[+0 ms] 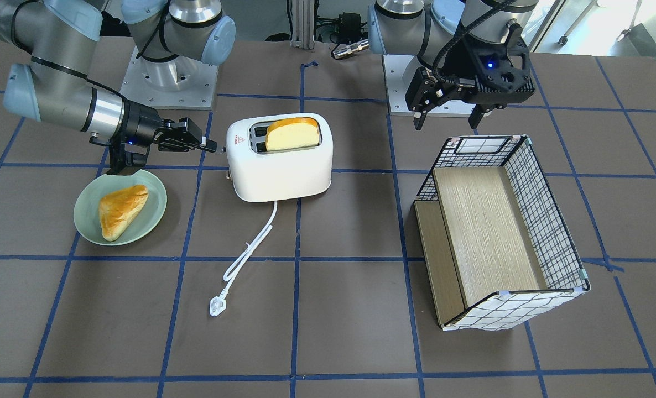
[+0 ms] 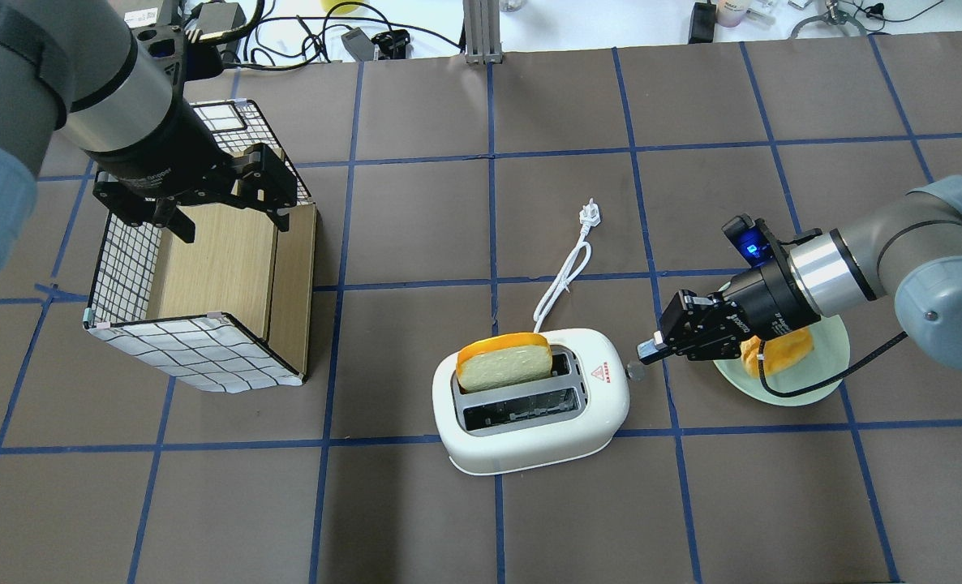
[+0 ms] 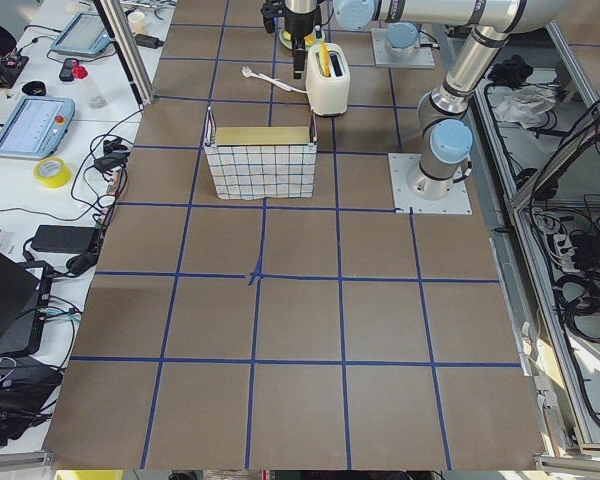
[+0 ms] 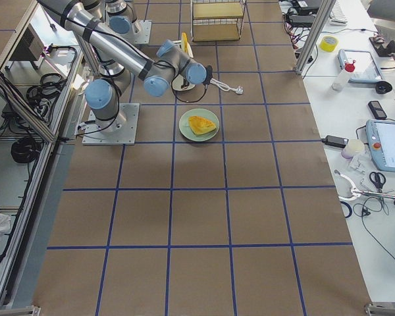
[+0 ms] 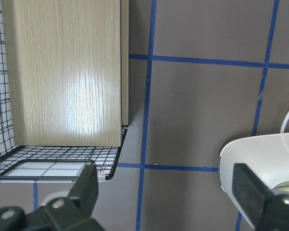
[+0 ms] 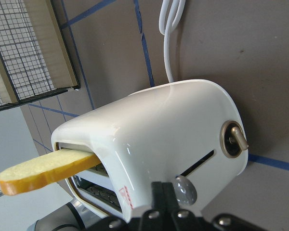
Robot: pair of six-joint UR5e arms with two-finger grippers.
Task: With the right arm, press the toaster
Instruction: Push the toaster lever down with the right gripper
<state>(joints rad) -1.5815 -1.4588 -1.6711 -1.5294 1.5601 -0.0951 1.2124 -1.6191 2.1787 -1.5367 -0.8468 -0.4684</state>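
The white two-slot toaster (image 1: 278, 166) (image 2: 530, 414) stands mid-table with a bread slice (image 1: 292, 132) sticking up from one slot. Its cord (image 1: 248, 249) trails across the table. My right gripper (image 1: 209, 146) (image 2: 647, 350) is shut and empty, held at a slant, its tips at the toaster's end right by the grey lever knob (image 2: 634, 371). In the right wrist view the shut gripper (image 6: 163, 192) sits beside the knob (image 6: 185, 188), which is at the top of its slot. My left gripper (image 1: 447, 116) (image 2: 225, 223) is open and empty above the basket.
A green plate (image 1: 84, 215) with a triangular pastry (image 1: 120, 210) lies under my right wrist. A wire basket (image 1: 549, 221) lined with wood panels stands on my left side. A round dial (image 6: 232, 139) sits on the toaster's end.
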